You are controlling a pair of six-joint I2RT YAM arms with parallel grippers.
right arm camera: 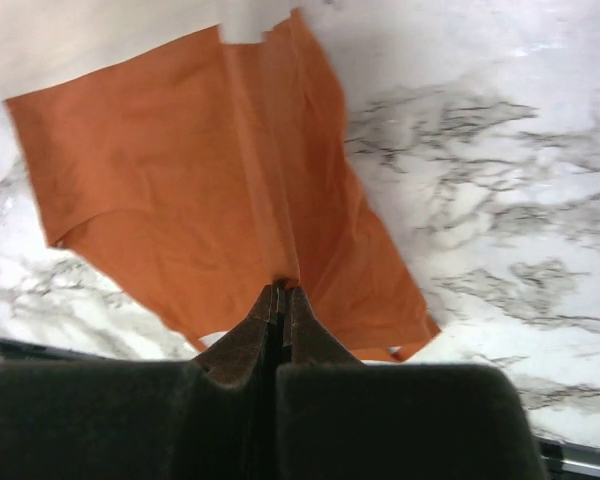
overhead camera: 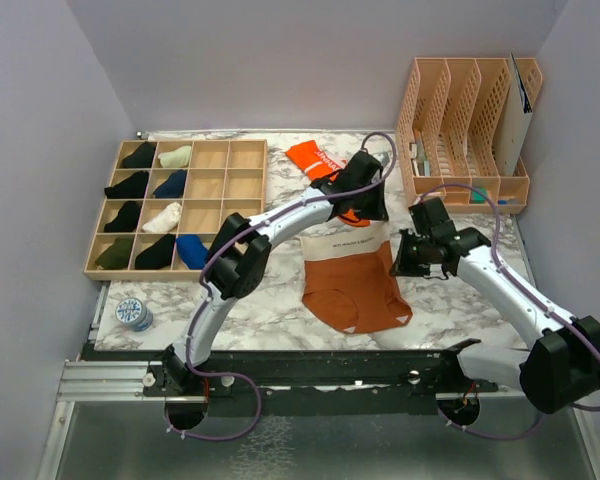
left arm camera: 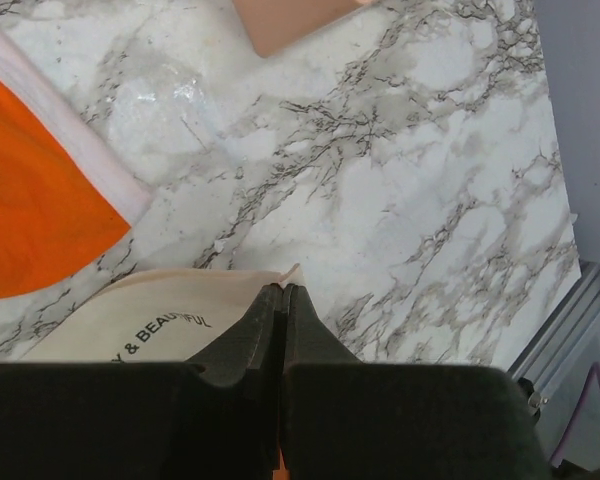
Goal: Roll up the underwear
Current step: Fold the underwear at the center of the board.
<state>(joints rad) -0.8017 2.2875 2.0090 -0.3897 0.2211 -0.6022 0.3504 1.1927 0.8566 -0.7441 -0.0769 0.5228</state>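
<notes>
The rust-brown underwear (overhead camera: 352, 288) lies spread in the middle of the marble table, its cream lettered waistband (overhead camera: 346, 241) at the far side. My left gripper (overhead camera: 364, 217) is shut on the waistband's corner (left arm camera: 280, 276), seen close in the left wrist view beside the lettering (left arm camera: 165, 325). My right gripper (overhead camera: 401, 262) is shut on a pinch of the rust-brown cloth (right arm camera: 200, 190) near its right edge, pulling a ridge up into the fingertips (right arm camera: 283, 292). The bright orange underwear (overhead camera: 314, 158) lies farther back, also in the left wrist view (left arm camera: 30, 220).
A wooden compartment tray (overhead camera: 212, 200) holding several small fabric bundles sits at the left. A peach file organizer (overhead camera: 468, 110) stands at the back right. A small round tin (overhead camera: 133, 314) rests near the table's front left edge.
</notes>
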